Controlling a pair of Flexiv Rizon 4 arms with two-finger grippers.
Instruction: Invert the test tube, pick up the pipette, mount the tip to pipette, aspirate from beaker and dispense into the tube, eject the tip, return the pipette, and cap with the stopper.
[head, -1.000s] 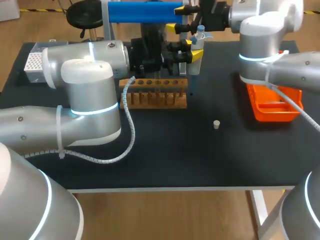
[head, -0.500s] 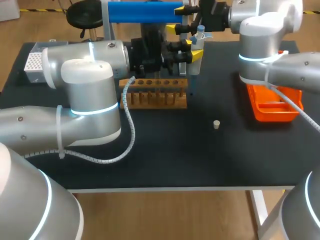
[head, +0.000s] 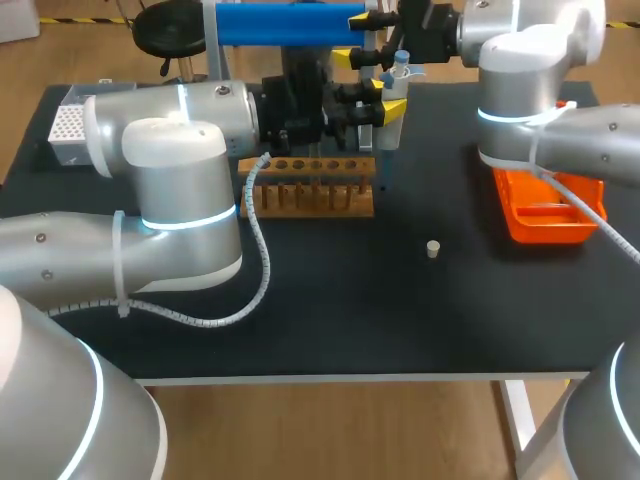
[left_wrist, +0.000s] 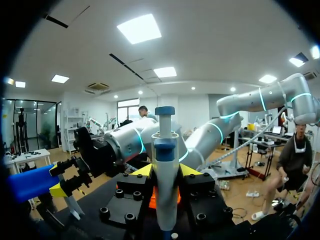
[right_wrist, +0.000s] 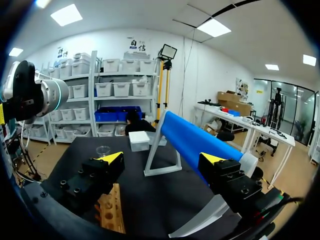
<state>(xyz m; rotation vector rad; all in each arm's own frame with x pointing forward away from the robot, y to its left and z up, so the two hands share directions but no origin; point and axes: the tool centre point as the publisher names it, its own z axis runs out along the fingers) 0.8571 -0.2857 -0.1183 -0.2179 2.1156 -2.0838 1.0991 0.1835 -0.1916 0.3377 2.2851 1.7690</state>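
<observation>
What changed: Nothing that I can see. Both my arms stay right where they were a second ago. The things on the table have not moved either.
Left hand: My left gripper is clamped on the white pipette with a blue top. One yellow finger presses on each side, and the pipette stands upright.
Where the pipette is: It is up in the air, just past the far side of the brown wooden rack with holes, near the rack's right end.
Right hand: My right gripper has its fingers wide apart, with nothing between them. It hangs a little lower, past the far side of the rack, beside the long blue tube on a white stand.
Stopper: The small pale stopper lies on the black table, on the near side of the rack and off to the right, well apart from it.
Tip: I cannot tell if a tip is on the pipette. Its low end is hidden.
What this means: I think this is a short wait. The pipette is in my hand, so picking it up looks done. The stopper is loose on the table, so the capping is not done yet.
</observation>
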